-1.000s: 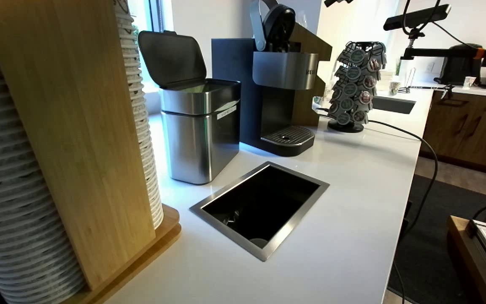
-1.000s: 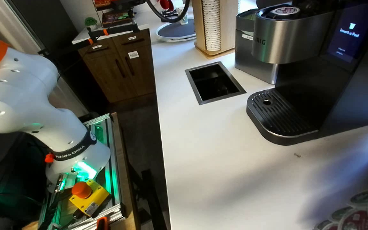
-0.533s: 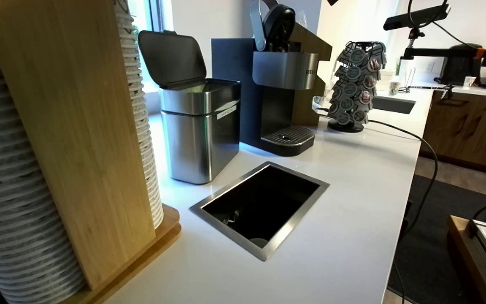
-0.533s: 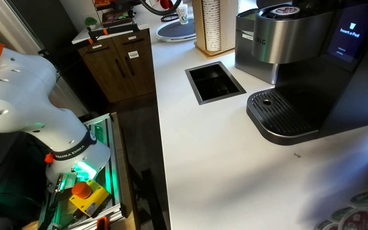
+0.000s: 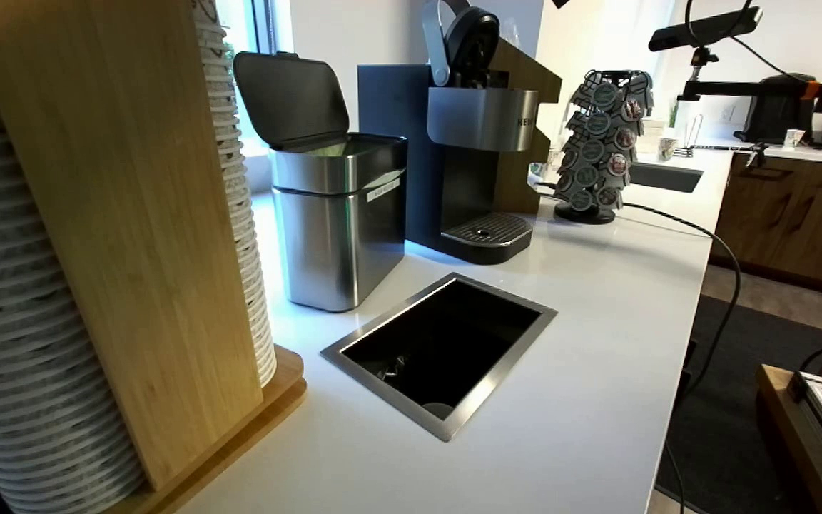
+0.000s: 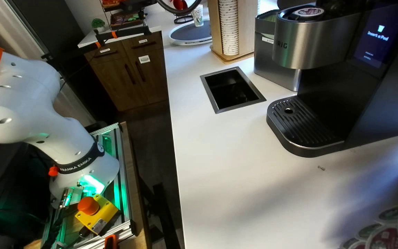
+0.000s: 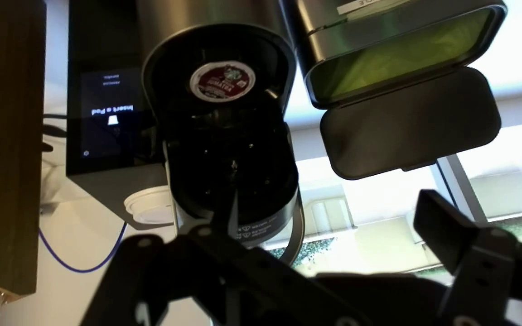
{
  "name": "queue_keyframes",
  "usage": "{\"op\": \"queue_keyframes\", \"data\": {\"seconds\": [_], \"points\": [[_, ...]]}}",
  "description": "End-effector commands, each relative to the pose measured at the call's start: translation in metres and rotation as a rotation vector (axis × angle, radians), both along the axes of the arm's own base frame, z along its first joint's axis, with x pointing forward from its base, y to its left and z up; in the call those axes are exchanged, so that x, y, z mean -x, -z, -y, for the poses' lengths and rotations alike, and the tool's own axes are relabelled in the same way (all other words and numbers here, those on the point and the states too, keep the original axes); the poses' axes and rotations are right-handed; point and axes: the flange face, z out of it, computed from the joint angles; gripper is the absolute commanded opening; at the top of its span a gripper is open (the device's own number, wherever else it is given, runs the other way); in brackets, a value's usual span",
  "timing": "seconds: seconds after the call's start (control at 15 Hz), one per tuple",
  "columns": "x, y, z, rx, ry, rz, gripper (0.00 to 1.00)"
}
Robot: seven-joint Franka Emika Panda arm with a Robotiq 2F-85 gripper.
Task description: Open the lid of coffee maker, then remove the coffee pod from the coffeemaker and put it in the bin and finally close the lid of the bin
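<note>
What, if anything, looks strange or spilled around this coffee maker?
The display says "Insert a Pod" although a coffee pod sits in the brew head. A small dark speck is on the countertop near the drip tray; scrap or stain, unclear.

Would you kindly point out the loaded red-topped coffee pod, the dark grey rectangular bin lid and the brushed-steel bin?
Red-topped coffee pod (image 7: pixel 223 81), wrist view: printed top.
Dark grey rectangular bin lid (image 7: pixel 410 124), wrist view: underside.
Brushed-steel bin (image 5: pixel 320 243), an exterior view: side wall.

A rectangular silver steel bin (image 5: pixel 322 239) is standing beside the boxy dark-grey plastic coffee maker (image 5: pixel 422 164) holding a round red-and-white pod (image 7: pixel 222 81).
</note>
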Motion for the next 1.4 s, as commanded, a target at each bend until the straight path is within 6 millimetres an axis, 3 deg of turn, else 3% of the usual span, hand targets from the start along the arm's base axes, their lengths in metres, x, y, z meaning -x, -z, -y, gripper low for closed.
{"op": "queue_keyframes", "data": {"seconds": [0.0,1.07,1.33], "points": [[-0.003,0.003,0.000,0.130,-0.025,0.023,1.00],[-0.011,0.058,0.007,0.219,-0.024,-0.128,1.00],[-0.015,0.055,0.015,0.174,0.014,-0.144,1.00]]}}
